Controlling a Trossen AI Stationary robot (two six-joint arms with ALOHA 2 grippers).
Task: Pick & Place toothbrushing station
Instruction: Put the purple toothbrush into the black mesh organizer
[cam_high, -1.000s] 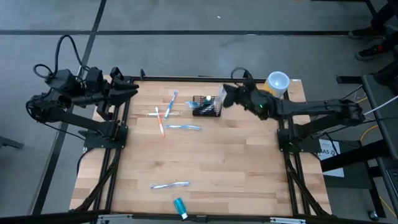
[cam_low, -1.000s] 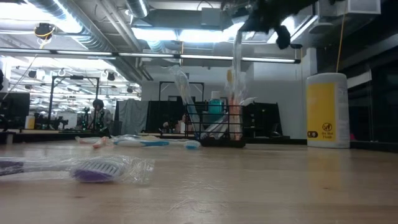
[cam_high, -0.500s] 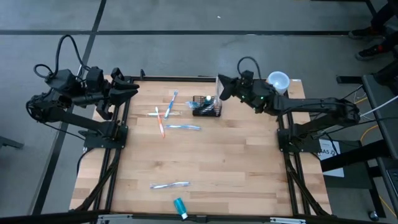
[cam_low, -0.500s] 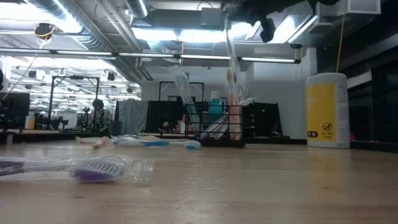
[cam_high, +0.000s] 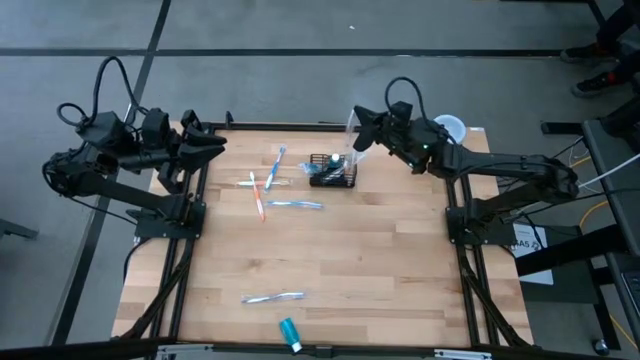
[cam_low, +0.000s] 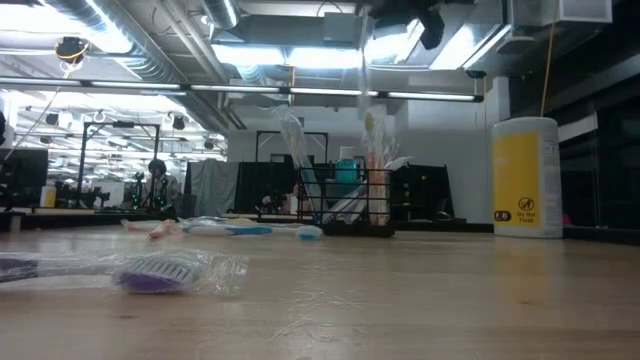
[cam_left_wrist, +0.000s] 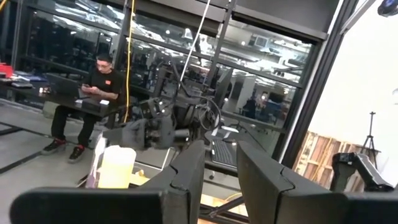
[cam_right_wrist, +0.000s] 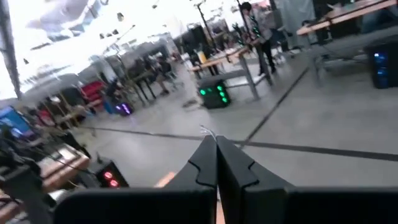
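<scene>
black mesh caddy (cam_high: 333, 172); yellow canister (cam_low: 526, 178), white lid.

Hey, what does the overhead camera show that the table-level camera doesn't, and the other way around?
Only the high view shows the left gripper waiting at the table's far left corner, and a teal tube at the near edge.

Only the low view shows the yellow canister side on and a purple-bristled wrapped toothbrush close up.

Both show the black mesh caddy holding brushes, loose toothbrushes beside it, and the right gripper above the caddy, shut on a clear wrapped toothbrush.
</scene>
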